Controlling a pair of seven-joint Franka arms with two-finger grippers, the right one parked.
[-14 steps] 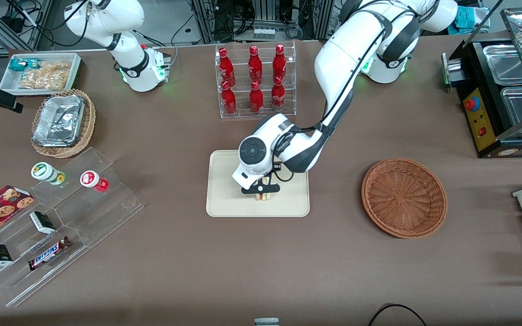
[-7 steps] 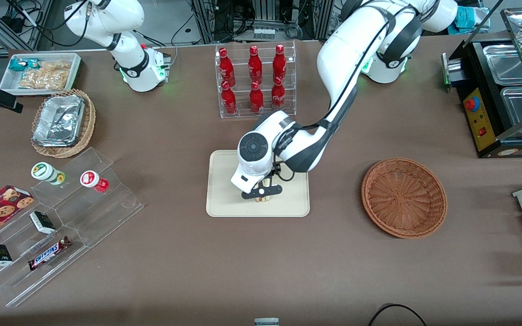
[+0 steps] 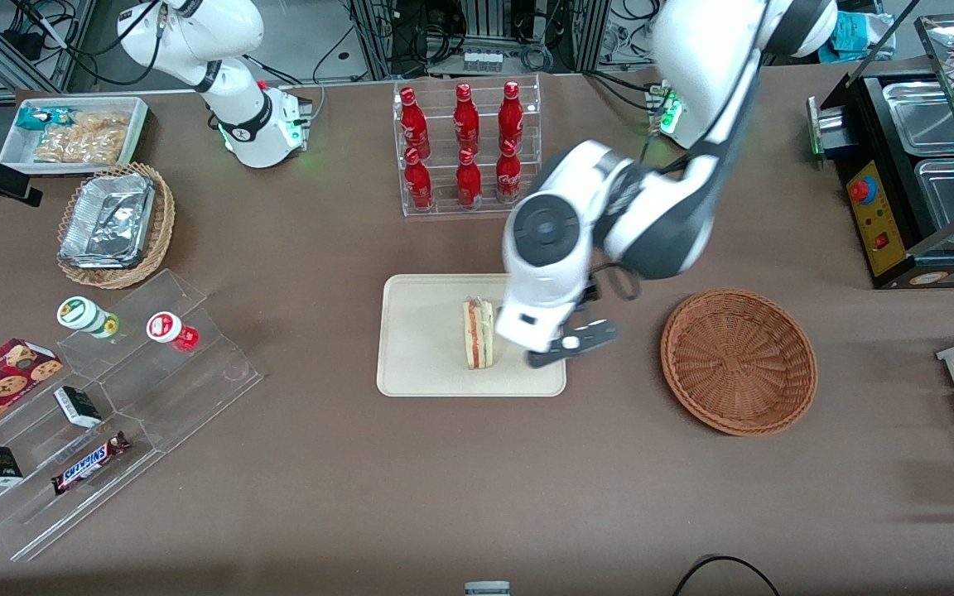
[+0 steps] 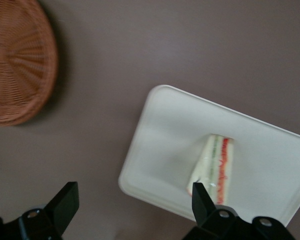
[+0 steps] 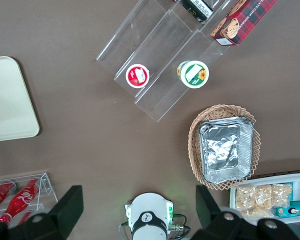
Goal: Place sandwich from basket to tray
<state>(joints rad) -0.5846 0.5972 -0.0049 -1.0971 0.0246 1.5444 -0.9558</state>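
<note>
Since one second earlier, the end effector (image 3: 570,343) was lifted off the sandwich (image 3: 478,333), fingers spread apart, empty, above the tray (image 3: 419,331) edge at 3 o'clock. One sandwich was left on one tray; one basket (image 3: 739,361) was left empty. Placement was judged done; only withdrawal remained.

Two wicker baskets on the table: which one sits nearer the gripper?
The reddish-brown basket, empty, beside the tray. The open gripper hangs between them; the tan basket holds foil containers.
</note>
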